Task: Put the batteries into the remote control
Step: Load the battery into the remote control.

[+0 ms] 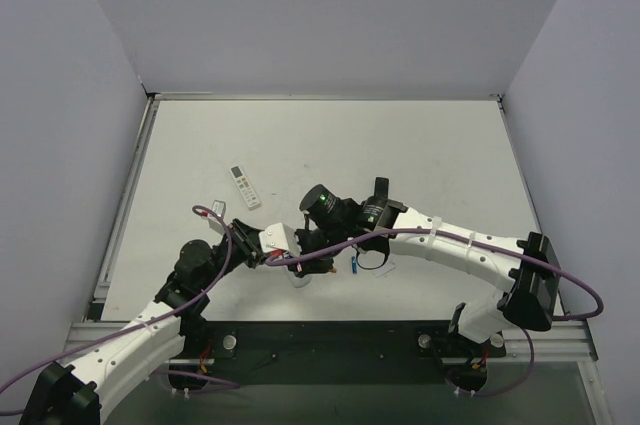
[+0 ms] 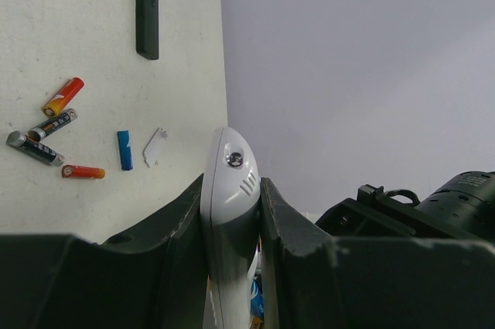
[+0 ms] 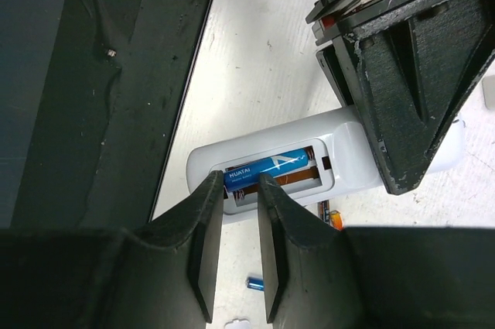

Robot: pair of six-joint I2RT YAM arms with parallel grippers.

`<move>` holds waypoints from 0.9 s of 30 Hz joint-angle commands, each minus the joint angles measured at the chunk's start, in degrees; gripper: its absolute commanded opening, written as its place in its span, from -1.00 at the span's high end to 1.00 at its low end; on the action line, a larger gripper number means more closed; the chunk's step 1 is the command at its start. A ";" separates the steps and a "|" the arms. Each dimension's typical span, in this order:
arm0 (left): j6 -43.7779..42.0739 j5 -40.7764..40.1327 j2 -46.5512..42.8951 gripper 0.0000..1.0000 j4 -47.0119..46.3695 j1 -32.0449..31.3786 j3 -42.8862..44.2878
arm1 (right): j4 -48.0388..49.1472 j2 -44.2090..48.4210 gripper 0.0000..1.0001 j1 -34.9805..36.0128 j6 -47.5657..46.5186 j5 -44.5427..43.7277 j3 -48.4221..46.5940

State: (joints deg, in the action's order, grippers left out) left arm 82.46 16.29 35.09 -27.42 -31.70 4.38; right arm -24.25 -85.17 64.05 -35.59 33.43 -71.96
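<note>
My left gripper (image 2: 230,183) is shut on the white remote control (image 2: 229,213) and holds it edge-on above the table. In the right wrist view the remote's (image 3: 352,147) back faces the camera, its recess open. One blue battery (image 3: 271,169) lies in the upper slot; the lower slot shows bare contacts. My right gripper (image 3: 235,182) hovers at the battery's left end, jaws a little apart and holding nothing. The second blue battery (image 2: 124,150) lies on the table and also shows in the right wrist view (image 3: 256,283). Both grippers meet near the front centre (image 1: 300,250).
A small white battery cover (image 2: 155,146) lies beside the loose blue battery. Two red cells (image 2: 63,96), (image 2: 83,172) and dark grey cells (image 2: 34,148) lie near it. A slim black remote (image 2: 147,5) lies further off. Another white remote (image 1: 245,186) lies behind the left arm.
</note>
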 commanded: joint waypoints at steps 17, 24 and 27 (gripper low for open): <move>3.15 -0.91 -3.27 1.00 -6.24 -0.90 3.61 | 12.91 -4.66 0.77 0.81 5.62 -3.72 5.43; 2.19 -0.65 -3.45 1.00 -6.77 -1.08 3.44 | 13.62 -6.76 0.85 0.64 7.73 -2.23 4.55; 0.69 -0.39 -3.45 1.00 -6.60 -1.08 3.53 | 13.53 -7.65 0.90 0.55 9.22 -2.40 3.85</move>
State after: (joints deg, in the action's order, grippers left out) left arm 79.20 12.73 33.71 -20.25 -32.16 4.25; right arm -11.11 -89.45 64.20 -28.51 30.39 -68.01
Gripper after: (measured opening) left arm 0.352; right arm 0.060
